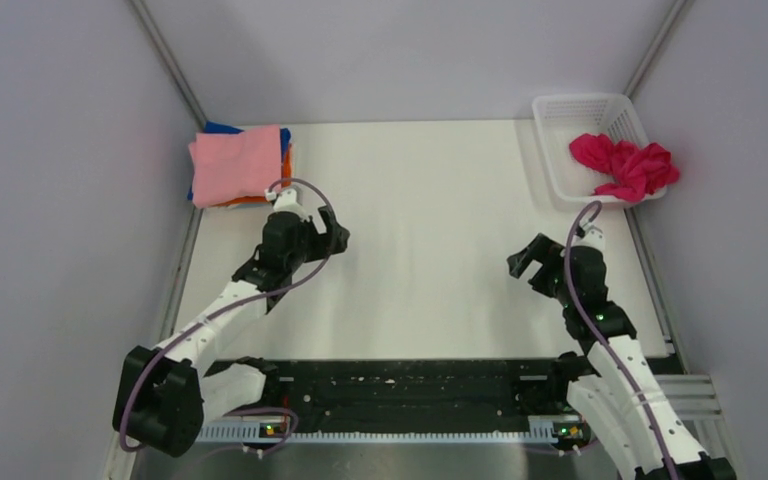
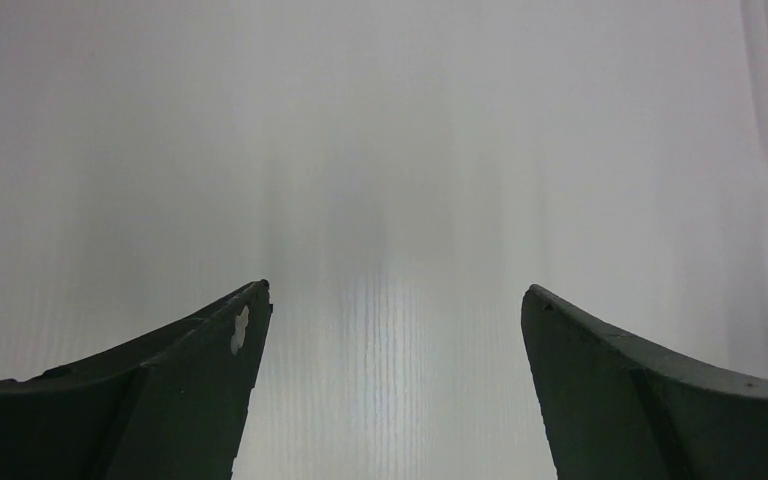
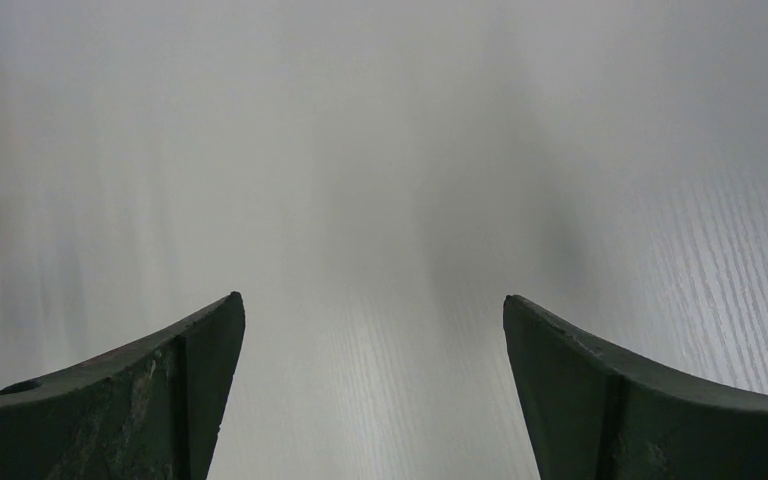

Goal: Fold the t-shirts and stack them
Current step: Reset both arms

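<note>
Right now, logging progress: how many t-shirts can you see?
4: the pink t-shirt folded atop the orange t-shirt and blue t-shirt, far left; the magenta t-shirt crumpled in the white basket. Others may hide beneath.

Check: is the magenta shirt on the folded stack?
No, the magenta shirt lies crumpled in the white basket, apart from the stack.
</note>
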Tool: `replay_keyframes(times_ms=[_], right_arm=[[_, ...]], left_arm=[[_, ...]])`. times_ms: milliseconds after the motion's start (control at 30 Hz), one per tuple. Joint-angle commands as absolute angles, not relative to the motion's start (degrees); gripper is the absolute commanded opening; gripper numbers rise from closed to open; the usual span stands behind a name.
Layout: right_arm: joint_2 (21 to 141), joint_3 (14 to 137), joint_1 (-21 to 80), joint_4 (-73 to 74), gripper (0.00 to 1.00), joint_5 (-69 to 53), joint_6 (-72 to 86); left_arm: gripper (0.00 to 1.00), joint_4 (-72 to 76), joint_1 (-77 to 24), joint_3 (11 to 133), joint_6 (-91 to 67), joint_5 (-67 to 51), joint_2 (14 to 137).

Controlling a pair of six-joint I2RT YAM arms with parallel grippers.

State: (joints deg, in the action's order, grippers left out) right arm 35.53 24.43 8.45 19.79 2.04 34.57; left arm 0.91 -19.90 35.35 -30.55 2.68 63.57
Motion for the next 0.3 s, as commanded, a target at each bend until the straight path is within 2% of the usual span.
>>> replay_keyframes(times_ms=[0, 267], right_arm=[[33.9, 23.9, 8.2, 18.3, 0.99, 2.7, 35.0], [32.3, 23.6, 8.1, 18.3, 0.99, 5.0, 34.5]], left_arm=[[0.99, 6.7, -20.1, 35.3, -31.4, 4.7, 59.9], [0.99, 2.8, -20.1, 36.6, -29.5, 6.6, 57.8]])
